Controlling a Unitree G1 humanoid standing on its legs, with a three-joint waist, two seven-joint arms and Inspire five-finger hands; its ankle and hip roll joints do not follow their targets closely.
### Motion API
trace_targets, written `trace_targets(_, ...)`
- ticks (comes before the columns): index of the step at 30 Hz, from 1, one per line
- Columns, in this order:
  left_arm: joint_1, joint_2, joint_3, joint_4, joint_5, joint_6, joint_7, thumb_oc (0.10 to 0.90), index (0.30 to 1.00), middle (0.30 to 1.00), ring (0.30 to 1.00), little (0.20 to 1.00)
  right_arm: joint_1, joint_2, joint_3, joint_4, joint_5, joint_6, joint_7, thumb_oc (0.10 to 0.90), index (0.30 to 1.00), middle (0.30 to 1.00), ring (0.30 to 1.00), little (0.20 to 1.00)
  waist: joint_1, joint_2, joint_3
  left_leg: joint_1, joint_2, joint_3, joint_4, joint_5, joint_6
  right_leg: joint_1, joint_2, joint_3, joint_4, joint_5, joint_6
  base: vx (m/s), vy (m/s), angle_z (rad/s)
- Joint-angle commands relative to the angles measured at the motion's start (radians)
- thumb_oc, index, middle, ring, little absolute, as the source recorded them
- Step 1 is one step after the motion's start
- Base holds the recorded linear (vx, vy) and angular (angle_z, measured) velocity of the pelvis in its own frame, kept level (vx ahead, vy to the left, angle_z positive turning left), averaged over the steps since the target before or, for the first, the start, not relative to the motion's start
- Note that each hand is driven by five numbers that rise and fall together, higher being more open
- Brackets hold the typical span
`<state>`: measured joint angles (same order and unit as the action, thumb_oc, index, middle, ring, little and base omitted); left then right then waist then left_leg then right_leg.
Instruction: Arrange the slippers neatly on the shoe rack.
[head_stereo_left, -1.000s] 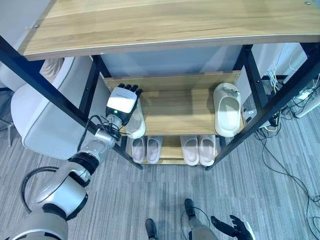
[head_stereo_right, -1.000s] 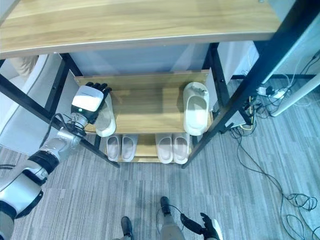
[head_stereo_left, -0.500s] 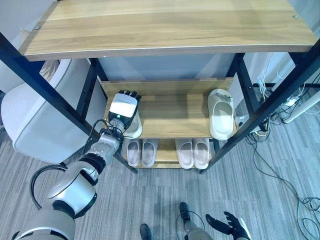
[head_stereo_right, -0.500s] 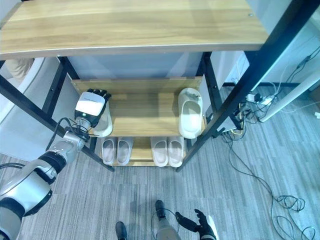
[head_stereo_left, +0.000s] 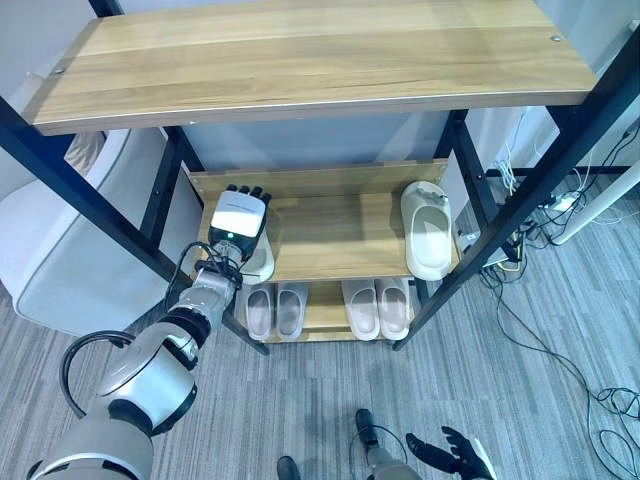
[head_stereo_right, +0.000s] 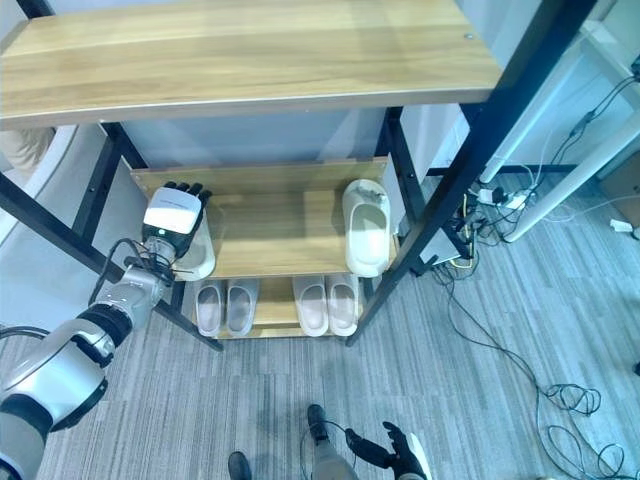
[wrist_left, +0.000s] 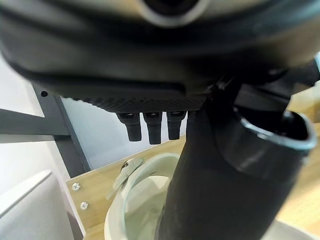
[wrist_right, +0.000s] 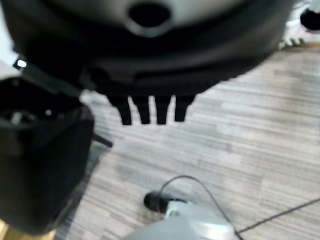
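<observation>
One pale cream foam slipper (head_stereo_left: 258, 262) under the left hand (head_stereo_left: 238, 214), fingers straight on it — nudge it square, heel flush with the wooden shelf (head_stereo_left: 330, 230) edge.

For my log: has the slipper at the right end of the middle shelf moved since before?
No. The slipper still lies at the middle shelf's right end, overhanging its front edge.

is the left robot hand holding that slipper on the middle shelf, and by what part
No. The left robot hand lies over the slipper at the shelf's left end, fingers straight, not gripping it.
</observation>
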<state>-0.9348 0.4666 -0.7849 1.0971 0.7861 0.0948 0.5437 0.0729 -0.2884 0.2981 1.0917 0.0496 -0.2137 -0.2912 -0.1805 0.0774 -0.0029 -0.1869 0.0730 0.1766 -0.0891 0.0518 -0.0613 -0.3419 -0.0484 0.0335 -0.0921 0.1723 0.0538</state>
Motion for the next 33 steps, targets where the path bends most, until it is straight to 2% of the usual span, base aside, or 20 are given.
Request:
trace_targets(1,-0.217,0.030,0.070,0.076,-0.019,0.041,0.091,0.800,0.900,0.900,0.900,0.900,-0.009,-0.013,0.003,-0.004,0.020,-0.038,-0.031,0.800,0.900,0.900,0.900,0.900,-0.007,-0.028,0.018,-0.036,-0.026,-0.058,0.002,-0.029,-0.012,0.050,-0.040,-0.071,0.005,-0.083,0.094,0.00,0.000,0.00)
trace_targets(8,-0.222,0.022,0.063,0.114,-0.036,0.041,0.079,0.800,0.900,0.900,0.900,0.900,-0.035,-0.009,0.015,0.003,0.028,-0.039,-0.027,0.800,0.900,0.900,0.900,0.900,-0.013,-0.028,0.024,-0.052,-0.022,-0.053,0.002,-0.025,-0.014,0.030,-0.041,-0.067,0.005,-0.077,0.095,0.00,0.000,0.00)
trace_targets(9,-0.221,0.021,0.065,0.122,-0.044,0.040,0.075,0.707,0.761,0.761,0.761,0.761,-0.036,-0.008,0.016,0.004,0.030,-0.038,-0.028,0.800,0.900,0.900,0.900,0.900,-0.015,-0.029,0.023,-0.056,-0.021,-0.052,0.002,-0.024,-0.014,0.026,-0.040,-0.066,0.005,-0.076,0.095,0.00,0.000,0.00)
trace_targets(10,-0.223,0.021,0.066,0.124,-0.052,0.037,0.071,0.400,0.300,0.300,0.300,0.300,-0.036,-0.008,0.016,0.004,0.030,-0.038,-0.027,0.800,0.900,0.900,0.900,0.900,-0.016,-0.029,0.023,-0.060,-0.021,-0.050,0.002,-0.023,-0.014,0.021,-0.041,-0.066,0.005,-0.075,0.095,0.00,0.000,0.00)
trace_targets(22,-0.217,0.015,0.040,0.083,-0.034,-0.001,0.078,0.400,0.300,0.300,0.300,0.300,-0.064,-0.017,0.017,0.020,0.034,-0.038,-0.033,0.800,0.900,0.900,0.900,0.900,-0.014,-0.028,0.040,-0.081,-0.018,-0.050,0.002,-0.019,-0.016,0.001,-0.044,-0.062,0.005,-0.068,0.092,0.00,0.000,-0.01)
trace_targets(25,-0.244,0.022,0.010,-0.044,0.015,-0.010,0.131,0.400,0.300,0.300,0.300,0.300,-0.077,-0.012,0.022,0.039,0.033,-0.038,-0.049,0.800,0.900,0.900,0.900,0.900,-0.008,-0.027,0.063,-0.093,-0.018,-0.057,0.002,-0.017,-0.015,-0.008,-0.045,-0.066,0.006,-0.068,0.092,-0.01,-0.006,0.03)
trace_targets(26,-0.247,0.006,0.009,-0.141,0.053,-0.012,0.162,0.400,0.300,0.300,0.300,0.300,-0.079,-0.015,0.018,0.050,0.032,-0.037,-0.059,0.800,0.900,0.900,0.900,0.900,-0.009,-0.027,0.080,-0.097,-0.019,-0.062,0.002,-0.016,-0.014,-0.012,-0.046,-0.067,0.009,-0.069,0.092,-0.03,-0.018,0.11)
trace_targets(30,-0.250,-0.011,-0.003,-0.202,0.080,-0.020,0.180,0.400,0.300,0.300,0.300,0.300,-0.089,-0.019,0.022,0.064,0.023,-0.034,-0.068,0.800,0.900,0.900,0.900,0.900,-0.011,-0.025,0.096,-0.097,-0.020,-0.062,0.002,-0.016,-0.014,-0.013,-0.047,-0.066,0.010,-0.069,0.092,0.00,-0.003,0.02)
trace_targets(33,-0.259,-0.053,-0.022,-0.253,0.110,-0.034,0.180,0.400,0.300,0.300,0.300,0.300,-0.101,-0.021,0.020,0.085,0.013,-0.023,-0.083,0.800,0.900,0.900,0.900,0.900,-0.015,-0.019,0.108,-0.100,-0.023,-0.059,0.002,-0.018,-0.013,-0.021,-0.049,-0.064,0.011,-0.067,0.093,0.00,0.000,0.00)
